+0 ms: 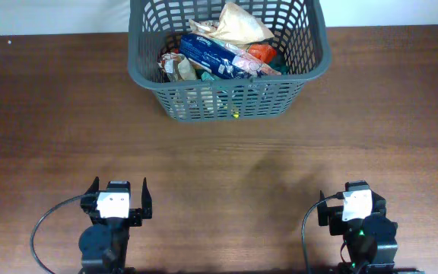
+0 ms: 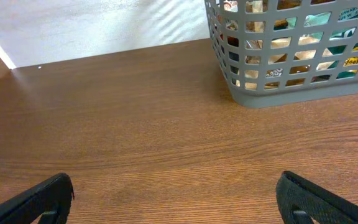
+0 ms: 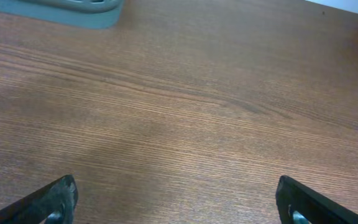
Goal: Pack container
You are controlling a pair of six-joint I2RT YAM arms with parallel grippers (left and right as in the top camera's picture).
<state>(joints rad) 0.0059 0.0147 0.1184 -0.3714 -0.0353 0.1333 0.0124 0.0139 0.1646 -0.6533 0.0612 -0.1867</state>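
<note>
The dark grey lattice container point(image 1: 147, 72) stands at the far middle of the wooden table and holds several snack packets, among them a blue packet point(image 1: 211, 55) and a tan crumpled bag point(image 1: 238, 24). Its near wall shows in the left wrist view point(image 2: 291, 93) and a corner of its base in the right wrist view point(image 3: 73, 9). My left gripper point(image 1: 117, 195) is open and empty near the front edge, far from the container; its fingers show in the left wrist view point(image 2: 176, 196). My right gripper point(image 1: 352, 199) is open and empty at the front right, as the right wrist view point(image 3: 178, 199) shows.
The brown wooden table point(image 1: 226, 160) stretches between the grippers and the container. A white wall runs behind the table's far edge point(image 2: 73, 31).
</note>
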